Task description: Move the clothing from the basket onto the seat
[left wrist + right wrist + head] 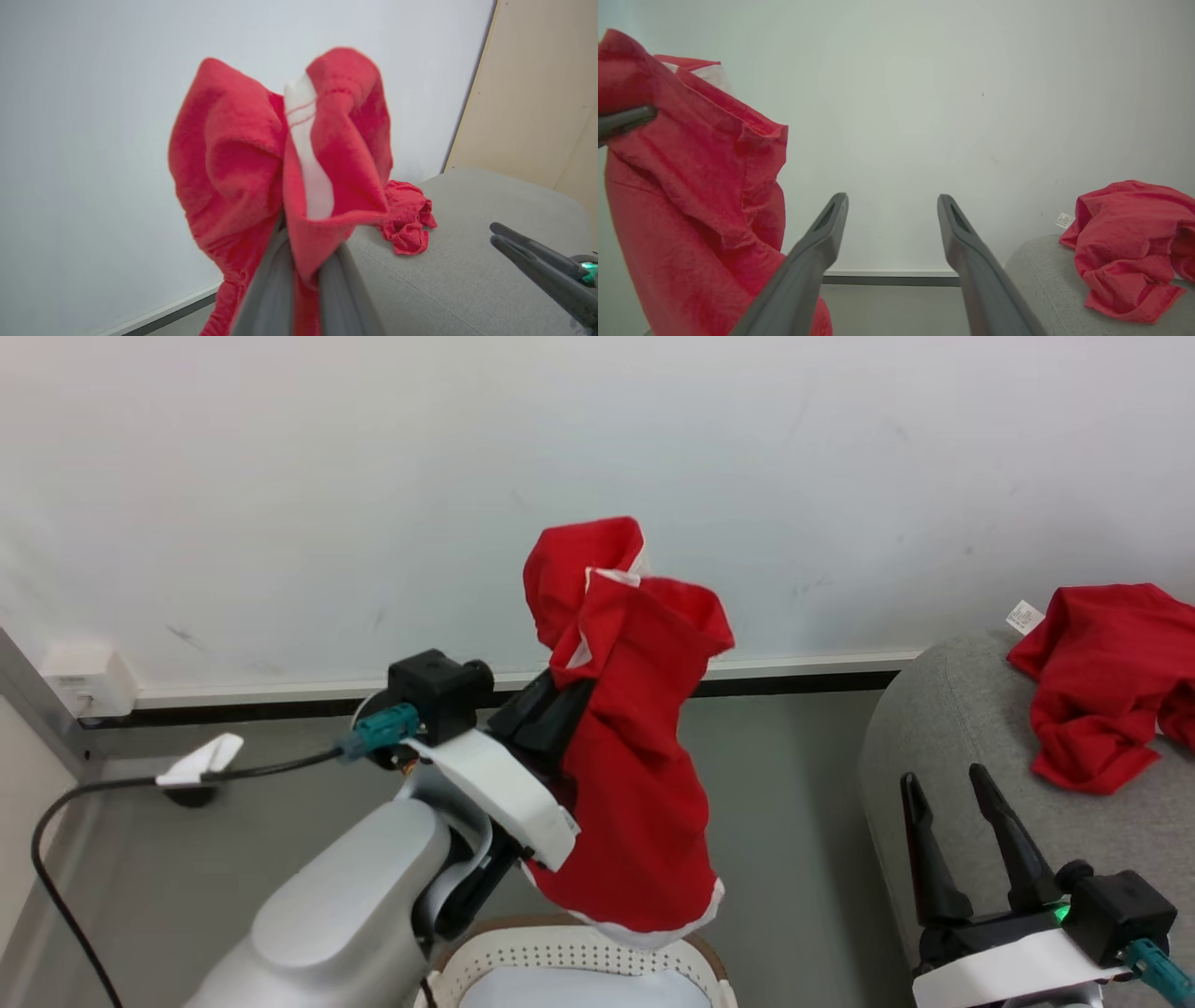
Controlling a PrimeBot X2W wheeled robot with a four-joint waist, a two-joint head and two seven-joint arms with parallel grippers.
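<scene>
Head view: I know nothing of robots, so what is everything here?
Light grey fabric sofa: one, grey, at right.
Oval white perforated plastic basket with brown rim: one, white, bottom centre.
Plain white liner sheet: one, white, inside the basket.
Bright red fabric garment with white trim: one, red, held up above the basket.
Crumpled red garment with small white label: one, red, lying on the sofa.
White wall: one, white, behind everything.
Left gripper: one, dark, shut on the raised garment.
Right gripper: one, dark, open, by the sofa.
</scene>
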